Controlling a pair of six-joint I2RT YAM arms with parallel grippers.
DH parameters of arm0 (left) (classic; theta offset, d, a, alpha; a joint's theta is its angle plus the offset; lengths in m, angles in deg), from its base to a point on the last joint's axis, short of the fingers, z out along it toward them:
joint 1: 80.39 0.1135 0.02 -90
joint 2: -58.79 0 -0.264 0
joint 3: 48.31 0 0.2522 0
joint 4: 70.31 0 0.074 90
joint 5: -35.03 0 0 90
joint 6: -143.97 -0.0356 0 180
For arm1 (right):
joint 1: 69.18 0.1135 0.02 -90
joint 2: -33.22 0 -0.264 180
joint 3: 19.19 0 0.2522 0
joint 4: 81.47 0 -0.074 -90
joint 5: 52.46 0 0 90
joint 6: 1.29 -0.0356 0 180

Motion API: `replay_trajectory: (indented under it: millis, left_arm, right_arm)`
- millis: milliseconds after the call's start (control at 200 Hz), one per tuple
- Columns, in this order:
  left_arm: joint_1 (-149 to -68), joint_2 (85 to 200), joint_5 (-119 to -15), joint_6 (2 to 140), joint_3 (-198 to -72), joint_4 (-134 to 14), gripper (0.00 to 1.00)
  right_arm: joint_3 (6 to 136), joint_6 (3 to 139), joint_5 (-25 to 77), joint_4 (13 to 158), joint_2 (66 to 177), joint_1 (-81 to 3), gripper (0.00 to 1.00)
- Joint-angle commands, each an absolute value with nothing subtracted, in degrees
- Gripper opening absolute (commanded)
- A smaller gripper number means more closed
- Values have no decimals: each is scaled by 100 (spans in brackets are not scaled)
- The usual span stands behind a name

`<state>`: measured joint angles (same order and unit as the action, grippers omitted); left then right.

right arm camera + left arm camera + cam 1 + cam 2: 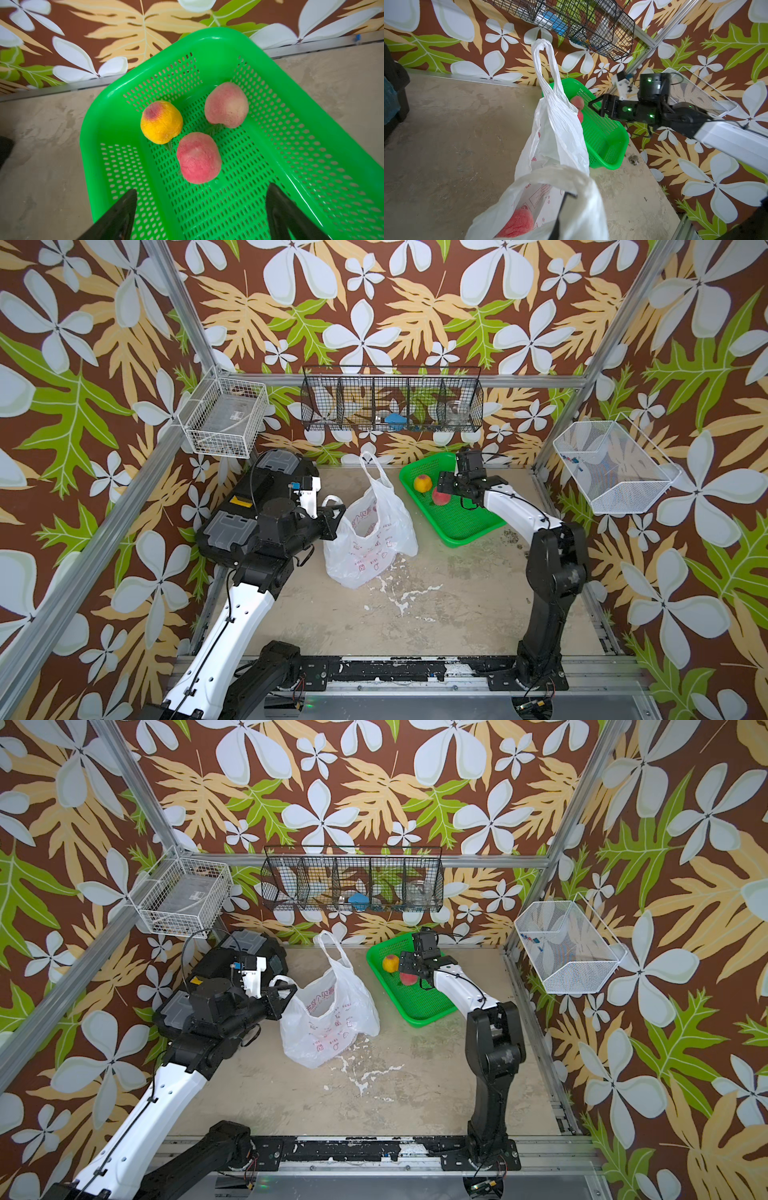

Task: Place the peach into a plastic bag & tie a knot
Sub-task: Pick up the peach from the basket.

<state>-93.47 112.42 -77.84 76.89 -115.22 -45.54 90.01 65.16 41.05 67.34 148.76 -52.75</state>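
**A:** Since the bench [457,605] carries everything, we start there. Our plastic bag [374,531] slumps mid-bench toward the back edge, its mouth gaping and no knot tied.

**B:** Next in size is the green basket [461,514] at the back right corner. Then our arms. The left gripper [337,515] is clamped on one handle [332,501] of the bag, holding that side up.

**A:** And our right gripper [201,189] hangs over the basket with its jaws wide apart and nothing between them. Below it we see the red peach [198,158], the pale peach [226,105] and the yellow peach [161,122], crowded together.

**B:** We also see a reddish fuzzy lump [517,224] inside the bag, probably a peach.

**A:** What worries us?

**B:** The crowding, for one. If we come down off-centre, a finger could nudge a neighbour, and the red peach could roll away or get pinched along with another.

**A:** The film is also thin and slick. A tug could slip the handle out of our left jaws, and the mouth would collapse.

**B:** And the free handle [374,468] stands upright between the basket and the mouth. We could snag it while carrying a peach across and fold the opening shut.
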Motion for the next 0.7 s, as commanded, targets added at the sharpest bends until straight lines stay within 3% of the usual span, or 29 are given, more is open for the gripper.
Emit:
replay_trajectory:
  millis: [0,340,566,696]
  left_arm:
    - [-9342,11215,-8042,7717,-11499,-4772,0]
    - [-9347,11100,-8120,7707,-11454,-4758,0]
    - [-9345,11074,-8149,7682,-11446,-4768,0]
    - [-9346,11065,-8100,7626,-11460,-4715,0]
  right_arm:
    - [9528,6664,4221,6463,15449,-5295,84]
    - [9847,6582,4286,6314,16361,-5299,79]
    - [9818,6621,4122,6594,16432,-5295,54]
    - [9234,6518,3898,6891,15693,-5270,37]
